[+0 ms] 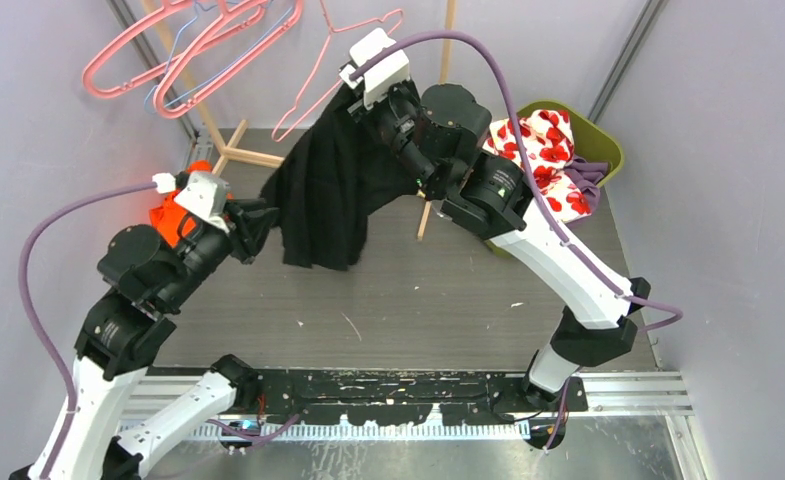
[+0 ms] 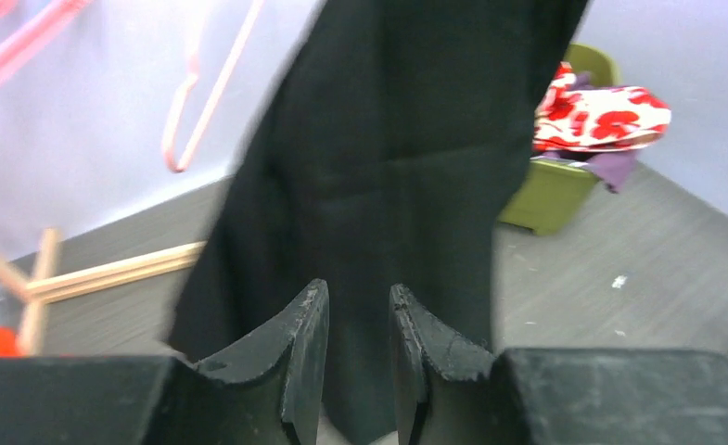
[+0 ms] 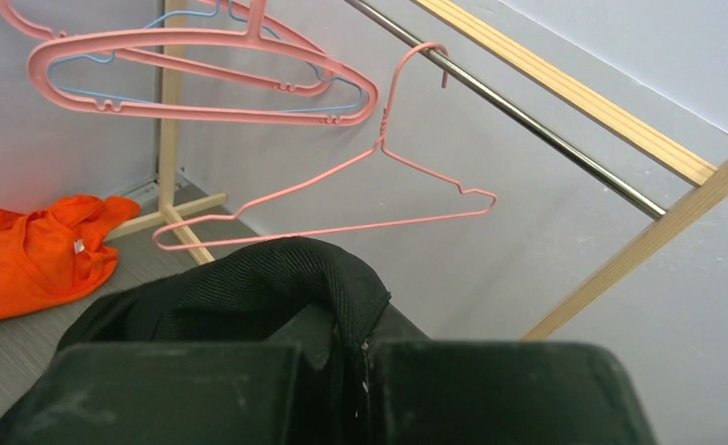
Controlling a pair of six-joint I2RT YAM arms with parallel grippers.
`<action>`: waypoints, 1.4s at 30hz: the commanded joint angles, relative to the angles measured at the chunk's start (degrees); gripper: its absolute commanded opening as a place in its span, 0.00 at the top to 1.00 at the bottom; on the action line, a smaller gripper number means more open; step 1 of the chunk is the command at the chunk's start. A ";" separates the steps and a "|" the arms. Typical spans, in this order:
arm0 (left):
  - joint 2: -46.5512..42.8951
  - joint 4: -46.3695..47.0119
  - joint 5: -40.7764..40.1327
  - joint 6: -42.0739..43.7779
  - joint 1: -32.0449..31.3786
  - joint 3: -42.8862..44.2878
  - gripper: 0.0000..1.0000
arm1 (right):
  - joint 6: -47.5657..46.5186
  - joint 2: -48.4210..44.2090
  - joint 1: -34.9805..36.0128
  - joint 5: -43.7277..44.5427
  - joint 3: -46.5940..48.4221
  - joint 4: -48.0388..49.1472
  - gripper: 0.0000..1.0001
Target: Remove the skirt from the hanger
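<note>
Plainly, black skirt point(image 1: 328, 190) hangs above grey plank tabletop point(image 1: 418, 300), lilac walls point(image 1: 728, 150) around.

Hanging skirt point(image 1: 323, 190) fronts left end effector point(image 2: 358, 297); hangers point(image 1: 203, 45) crowd above

Four hangers hang at the upper left: two thick pink hangers point(image 3: 202, 113), one blue hanger point(image 3: 105, 99) and one thin pink hanger point(image 3: 341, 226). There is one black skirt point(image 1: 328, 190), one orange garment point(image 1: 173, 220), one green bin point(image 1: 598, 150) and one flowered cloth point(image 1: 543, 150). There are two robot arms, the left arm point(image 1: 128, 300) and the right arm point(image 1: 558, 260).
</note>
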 commanded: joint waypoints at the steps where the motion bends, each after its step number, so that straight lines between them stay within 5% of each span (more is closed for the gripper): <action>1: 5.88 4.22 12.02 -5.79 -0.13 1.45 0.69 | 1.99 -1.12 -0.77 -1.02 4.72 6.73 0.99; 9: 16.08 12.83 14.65 -6.88 -7.39 2.97 0.68 | 4.36 2.78 -1.28 -2.57 9.51 5.66 0.99; 18: 28.91 25.71 3.87 -3.63 -22.58 4.58 0.67 | 7.94 7.98 -1.72 -5.18 14.32 5.56 0.99; 28: 36.47 32.88 -3.64 -4.98 -23.85 4.25 0.65 | 9.24 7.53 -1.82 -5.72 14.34 3.77 0.99; 35: 39.13 30.96 -7.81 0.24 -24.05 4.77 0.64 | 8.07 6.16 -1.76 -5.75 13.45 3.11 0.99; 42: 34.87 27.47 -18.72 -4.85 -24.71 -0.27 0.64 | 5.48 5.17 -1.94 -4.49 12.10 4.10 0.99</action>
